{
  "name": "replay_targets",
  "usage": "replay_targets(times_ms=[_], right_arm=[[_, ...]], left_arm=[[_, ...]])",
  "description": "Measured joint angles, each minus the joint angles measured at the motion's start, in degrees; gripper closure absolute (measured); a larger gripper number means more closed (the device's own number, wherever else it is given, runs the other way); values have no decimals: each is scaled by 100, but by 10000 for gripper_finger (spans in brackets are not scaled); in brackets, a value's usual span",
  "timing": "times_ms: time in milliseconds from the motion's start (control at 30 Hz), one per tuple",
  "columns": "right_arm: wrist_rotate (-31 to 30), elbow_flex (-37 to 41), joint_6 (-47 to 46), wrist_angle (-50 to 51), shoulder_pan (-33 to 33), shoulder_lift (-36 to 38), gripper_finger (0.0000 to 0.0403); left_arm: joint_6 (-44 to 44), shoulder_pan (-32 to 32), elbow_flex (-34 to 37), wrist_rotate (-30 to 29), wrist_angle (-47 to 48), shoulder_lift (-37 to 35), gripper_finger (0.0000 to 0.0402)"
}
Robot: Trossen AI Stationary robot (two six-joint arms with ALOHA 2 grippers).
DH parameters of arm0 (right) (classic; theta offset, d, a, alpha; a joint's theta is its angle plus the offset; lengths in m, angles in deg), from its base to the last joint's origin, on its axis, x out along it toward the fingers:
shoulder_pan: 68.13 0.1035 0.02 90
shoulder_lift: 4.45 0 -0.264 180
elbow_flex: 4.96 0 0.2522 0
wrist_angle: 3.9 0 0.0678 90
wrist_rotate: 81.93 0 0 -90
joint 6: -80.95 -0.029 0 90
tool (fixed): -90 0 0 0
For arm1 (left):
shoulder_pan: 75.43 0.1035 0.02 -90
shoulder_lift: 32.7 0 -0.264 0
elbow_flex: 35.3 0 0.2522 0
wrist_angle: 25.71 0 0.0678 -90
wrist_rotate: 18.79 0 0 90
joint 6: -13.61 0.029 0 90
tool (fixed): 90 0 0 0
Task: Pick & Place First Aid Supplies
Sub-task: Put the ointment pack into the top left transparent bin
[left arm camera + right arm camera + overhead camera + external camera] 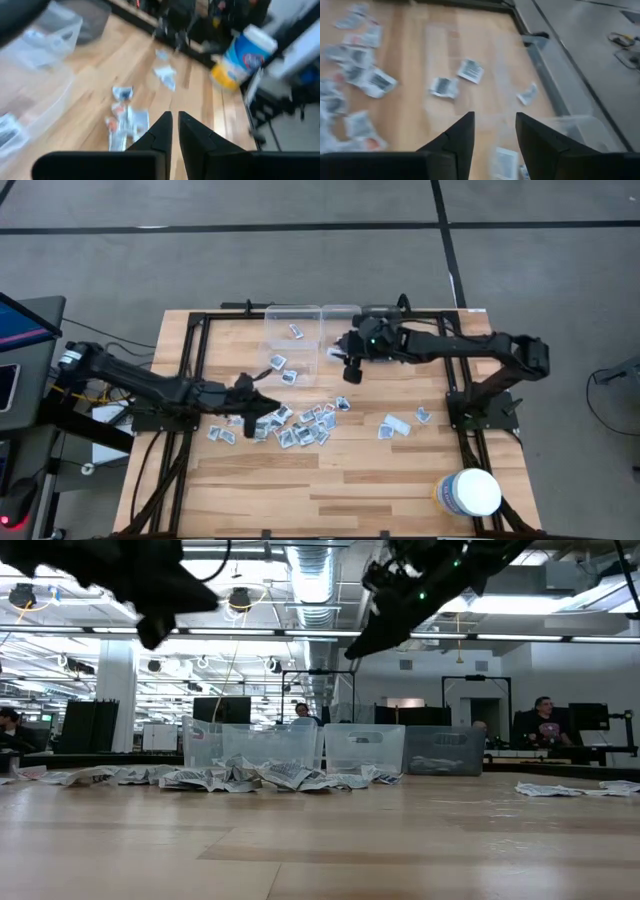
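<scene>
- Packets (300,425) lie heaped mid-table, some already in the clear bins (292,345).
- Left gripper (258,402) sits over the heap, fingers nearly together, holding nothing visible; lift only once you have one pinched.
- Right gripper (493,131) hangs parted, empty, over the bins; keep it clear.

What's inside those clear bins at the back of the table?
The left bin holds three small packets. The middle bin is partly covered by the right claw, but a packet can be seen inside.
</scene>
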Motion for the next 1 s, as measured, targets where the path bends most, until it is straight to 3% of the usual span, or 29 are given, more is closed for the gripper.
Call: replay_targets(times_ms=[100, 200, 400, 600, 733, 1000], right_arm=[[0, 0, -296, 13, 244, 20, 265], [-4, -2, -493, 68, 467, -17, 261], [-77, 0, -959, 127, 810, -35, 261], [-321, 0, -1314, 210, 1058, -35, 266], [-337, 0, -1496, 302, 1160, -35, 264], [-329, 0, -1551, 464, 1210, -35, 265]], left_arm=[[-109, -45, -475, 140, 1583, -567, 384], [-143, -130, -1055, 352, 2936, -703, 395], [-173, -303, -1928, 1114, 4870, -306, 396], [-385, -307, -2051, 1378, 6654, 179, 396], [-429, -285, -2034, 1376, 7042, 583, 396], [-246, -132, -1552, 1214, 6117, 1113, 373]])
